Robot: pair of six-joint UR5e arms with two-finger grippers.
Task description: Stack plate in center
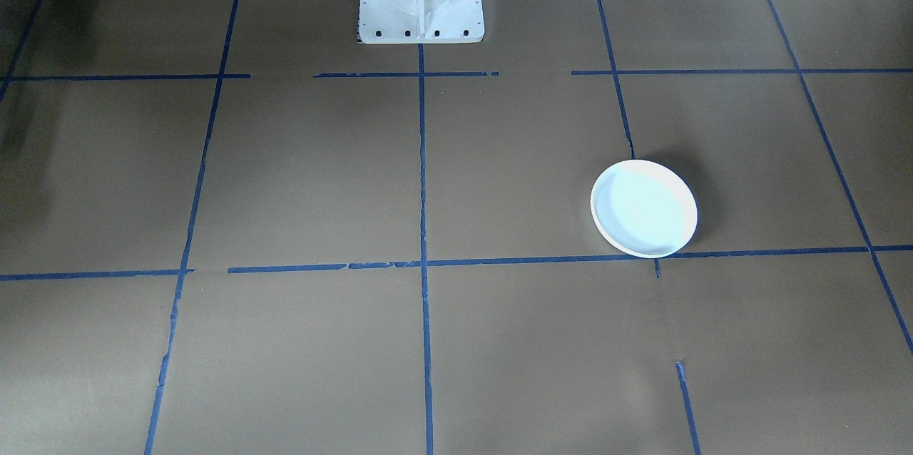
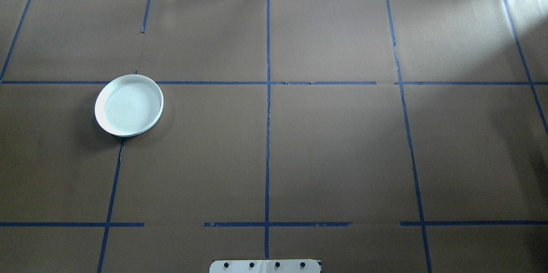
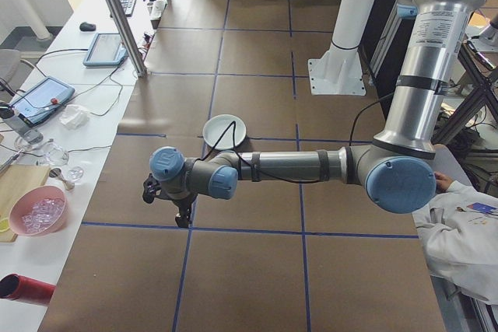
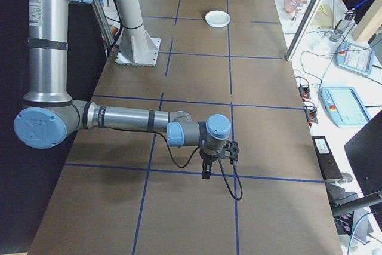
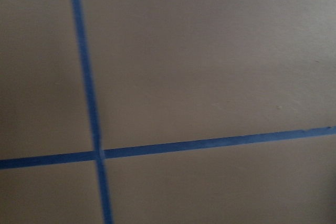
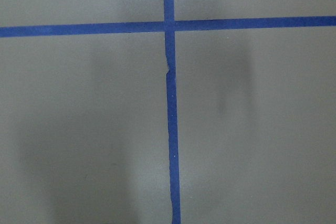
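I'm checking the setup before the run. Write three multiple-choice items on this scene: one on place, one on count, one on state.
1. Where is the plate in the overhead view?
A. left half
B. dead centre
C. right half

2. How many plates are on the table?
A. one
B. two
C. three

3. What does the plate hold?
A. ice cubes
B. nothing
C. a cup

Key: 1 A, it sits left of the middle tape line. 2 A, only one white plate shows in any view. 3 B, its inside is bare.
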